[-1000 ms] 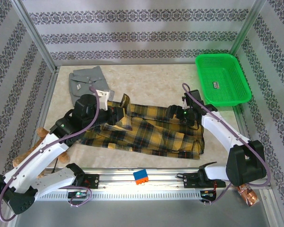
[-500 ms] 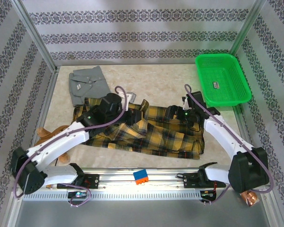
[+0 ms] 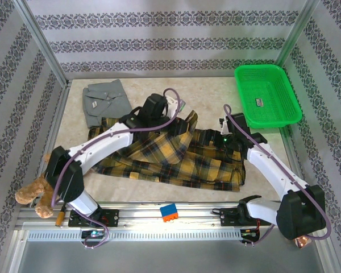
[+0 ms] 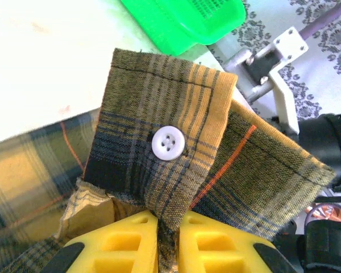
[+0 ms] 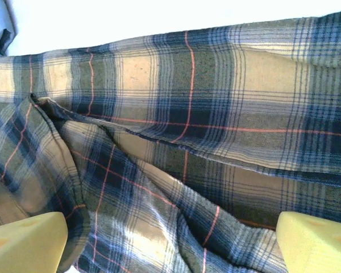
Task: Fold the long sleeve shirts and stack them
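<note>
The yellow-and-black plaid shirt (image 3: 182, 162) lies spread across the middle of the table. My left gripper (image 3: 181, 114) is shut on its sleeve cuff (image 4: 159, 142), which carries a white button (image 4: 168, 142) and stands up out of the yellow fingers (image 4: 116, 244). That sleeve is drawn over the shirt's body toward the right. My right gripper (image 3: 224, 140) hovers low over the shirt's right part, open, its fingertips (image 5: 23, 242) wide apart with rumpled plaid cloth (image 5: 176, 142) beneath them. The grey collared shirt (image 3: 105, 102) lies folded at the back left.
A green basket (image 3: 267, 94) sits at the back right, close beyond the held cuff in the left wrist view (image 4: 187, 17). A brown plush toy (image 3: 34, 196) lies at the near left edge. A small blue-and-orange block (image 3: 169, 212) rests on the front rail.
My left arm has swung from the left side toward the centre, carrying the cuff rightward over the shirt. The right gripper has hardly moved. The plush toy still lies near the front edge.
</note>
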`<control>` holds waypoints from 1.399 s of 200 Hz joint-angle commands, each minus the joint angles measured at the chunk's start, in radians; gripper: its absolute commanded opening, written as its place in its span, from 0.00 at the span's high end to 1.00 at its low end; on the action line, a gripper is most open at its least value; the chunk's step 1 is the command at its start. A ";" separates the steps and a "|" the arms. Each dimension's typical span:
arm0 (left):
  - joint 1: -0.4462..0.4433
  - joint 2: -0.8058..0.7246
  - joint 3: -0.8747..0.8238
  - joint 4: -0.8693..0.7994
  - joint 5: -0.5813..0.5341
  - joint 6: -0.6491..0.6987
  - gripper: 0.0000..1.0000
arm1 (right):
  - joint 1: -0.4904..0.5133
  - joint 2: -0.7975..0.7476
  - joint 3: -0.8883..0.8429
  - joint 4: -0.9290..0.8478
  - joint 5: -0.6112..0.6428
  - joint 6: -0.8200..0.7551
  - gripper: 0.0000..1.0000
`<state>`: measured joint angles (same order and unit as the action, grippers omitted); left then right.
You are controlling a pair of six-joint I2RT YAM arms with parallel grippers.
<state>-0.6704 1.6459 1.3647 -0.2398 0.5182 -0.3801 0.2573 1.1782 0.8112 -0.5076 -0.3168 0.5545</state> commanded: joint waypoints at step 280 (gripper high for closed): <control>0.666 -0.309 -0.357 -0.349 0.141 -0.183 0.01 | -0.114 0.442 0.181 -0.075 0.235 -0.266 0.40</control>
<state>-0.0364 1.4040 1.0351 -0.5674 0.6559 -0.5468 0.1463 1.5887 0.9733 -0.5739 -0.1284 0.3313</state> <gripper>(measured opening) 0.990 0.615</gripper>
